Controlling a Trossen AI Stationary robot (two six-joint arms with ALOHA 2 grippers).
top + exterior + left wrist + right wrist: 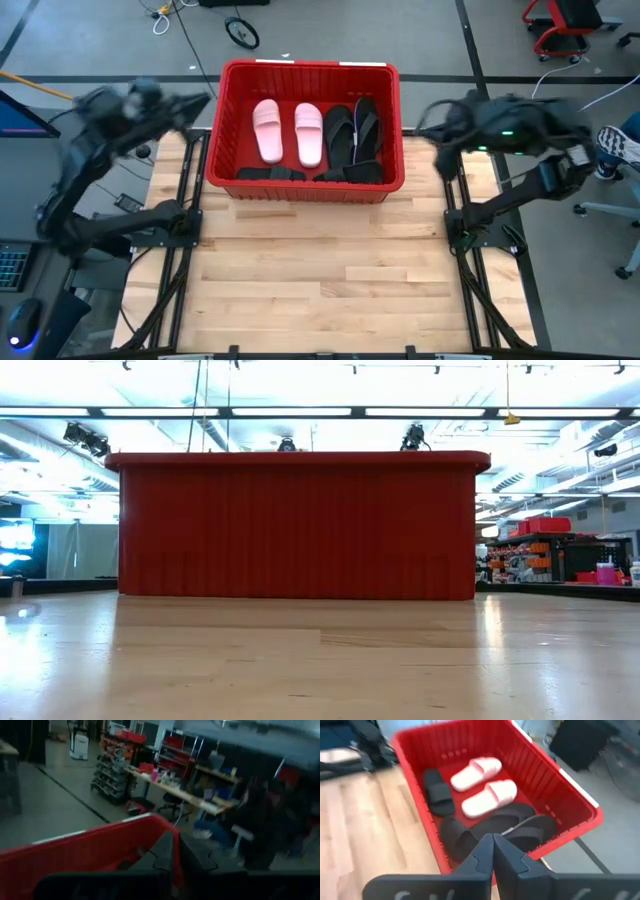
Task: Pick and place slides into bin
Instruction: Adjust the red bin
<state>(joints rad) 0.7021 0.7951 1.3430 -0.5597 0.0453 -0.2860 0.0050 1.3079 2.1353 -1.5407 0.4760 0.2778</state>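
Note:
The red bin (310, 68) stands at the table's far middle and fills the low view (300, 530). Inside it lie two pale pink slides (268, 130) (308, 133), side by side, with black flip-flops (352, 135) to their right. Black slides (270, 174) lie along the bin's near wall. The right wrist view shows the pink slides (482, 785), the flip-flops (515, 827) and a black slide (437, 795). My left gripper (205, 100) (176, 840) is shut and empty beside the bin's left rim (75, 855). My right gripper (425, 118) (493, 837) is shut and empty just right of the bin.
Bare wooden tabletop (320, 270) lies between the bin and the near edge. A seated person (255, 820) and shelves (115, 775) show beyond the table in the left wrist view. A wheel (242, 32) and cables lie on the floor behind the bin.

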